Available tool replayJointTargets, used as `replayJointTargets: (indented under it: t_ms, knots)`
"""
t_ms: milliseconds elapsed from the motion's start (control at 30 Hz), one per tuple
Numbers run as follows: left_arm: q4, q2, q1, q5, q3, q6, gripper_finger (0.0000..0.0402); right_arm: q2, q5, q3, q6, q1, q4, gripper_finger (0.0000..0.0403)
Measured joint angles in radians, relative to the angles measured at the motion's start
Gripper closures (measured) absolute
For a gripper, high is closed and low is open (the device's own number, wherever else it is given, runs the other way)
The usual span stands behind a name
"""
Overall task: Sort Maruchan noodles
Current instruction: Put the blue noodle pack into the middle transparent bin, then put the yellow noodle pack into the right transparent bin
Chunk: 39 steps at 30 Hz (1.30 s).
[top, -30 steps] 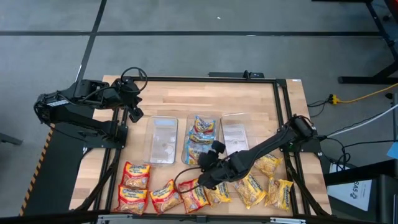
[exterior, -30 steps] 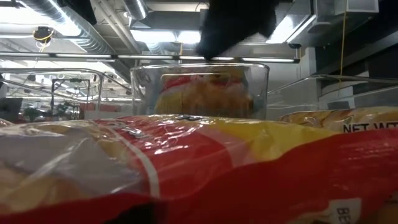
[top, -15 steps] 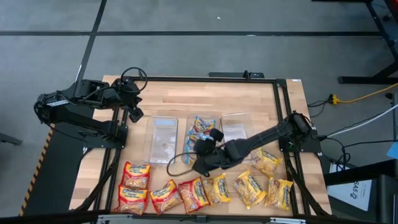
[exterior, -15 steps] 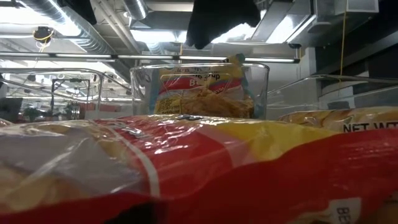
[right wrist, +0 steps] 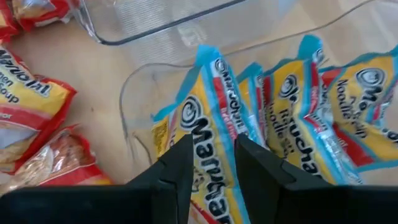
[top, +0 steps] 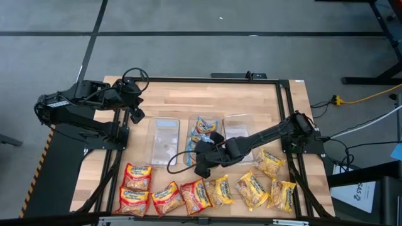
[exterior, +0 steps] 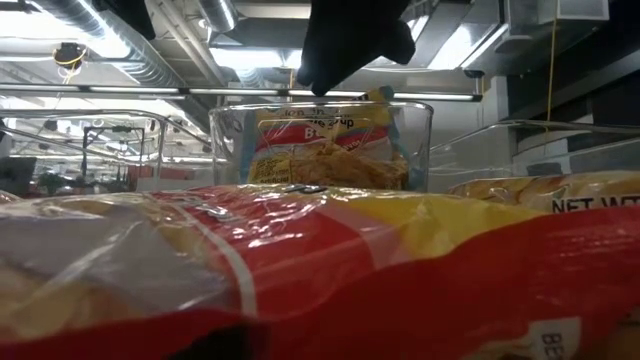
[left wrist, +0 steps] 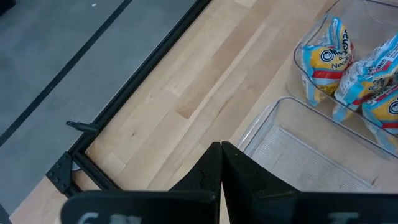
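Right gripper (right wrist: pixel 211 163) hovers with parted fingers, holding nothing, over the blue-trimmed packets (top: pixel 202 133) in the middle tub (top: pixel 188 156) — red packets (top: pixel 137 187) and yellow packets (top: pixel 254 188) below it remain unsorted.

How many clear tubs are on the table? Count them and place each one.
3. The left tub looks empty, the middle tub holds blue-trimmed packets, and the right tub is partly covered by the right arm. They stand side by side mid-table; none seems hidden.

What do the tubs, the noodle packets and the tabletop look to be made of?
Tubs: clear rigid plastic, apparently; the wood shows through. Blue-trimmed packets in the middle tub: glossy crinkled plastic film, printed. Tabletop: pale wood in jointed strips, matte.
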<state>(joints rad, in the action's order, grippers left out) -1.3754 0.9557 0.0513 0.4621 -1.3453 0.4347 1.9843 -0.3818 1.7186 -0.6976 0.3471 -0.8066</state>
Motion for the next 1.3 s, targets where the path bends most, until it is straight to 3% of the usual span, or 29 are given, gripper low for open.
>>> replayJointTargets:
  t_ms: [300, 533, 700, 1000, 1133, 1200, 1300]
  knots:
    - [0.0, 0.0, 0.0, 0.0, 0.0, -0.001, 0.0401, 0.085, 0.092, 0.003, -0.006, -0.001, 0.002, 0.0288]
    - [0.0, 0.0, 0.0, 0.0, 0.0, -0.001, 0.0401, 0.06, 0.106, 0.005, -0.032, -0.001, -0.008, 0.0288]
    - [0.0, 0.0, 0.0, 0.0, 0.0, -0.001, 0.0401, 0.036, 0.081, 0.082, -0.03, 0.0, -0.059, 0.0288]
    - [0.0, 0.0, 0.0, 0.0, 0.0, 0.001, 0.0401, 0.035, -0.161, 0.317, -0.062, -0.018, -0.468, 0.0288]
    - [-0.001, 0.0, 0.0, 0.0, 0.0, 0.001, 0.0401, 0.035, -0.171, 0.433, -0.06, -0.032, -0.731, 0.0288]
    - [-0.001, 0.0, 0.0, 0.0, 0.0, 0.001, 0.0401, 0.023, -0.17, 0.443, -0.042, -0.036, -0.758, 0.0288]
    - [-0.001, 0.0, 0.0, 0.001, 0.001, 0.002, 0.0401, -0.044, -0.081, 0.381, 0.001, -0.046, -0.754, 0.0288]
